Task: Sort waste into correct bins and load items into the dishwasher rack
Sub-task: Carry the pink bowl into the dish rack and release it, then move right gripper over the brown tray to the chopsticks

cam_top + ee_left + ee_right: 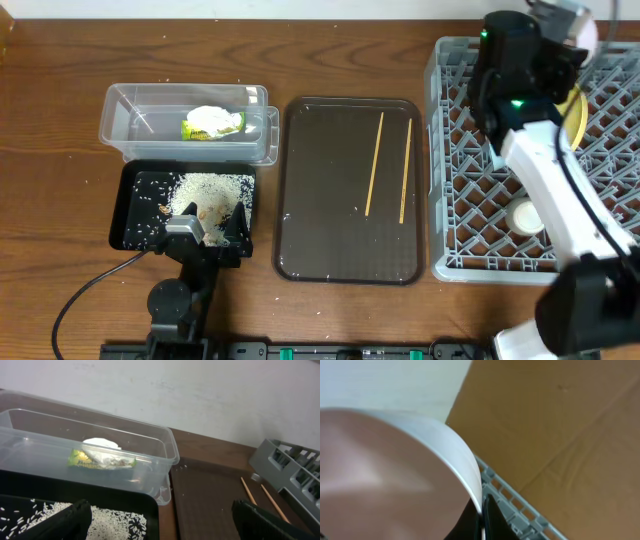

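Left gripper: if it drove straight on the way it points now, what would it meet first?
Most likely the near wall of the clear tub, just beyond the black tray-bin the open left gripper hovers over; depth is uncertain.

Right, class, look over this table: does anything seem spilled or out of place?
A few whitish rice grains lie scattered on the brown serving tray instead of in the black tray-bin with the rest. The two chopsticks lie on that tray too, not yet in the dishwasher rack.
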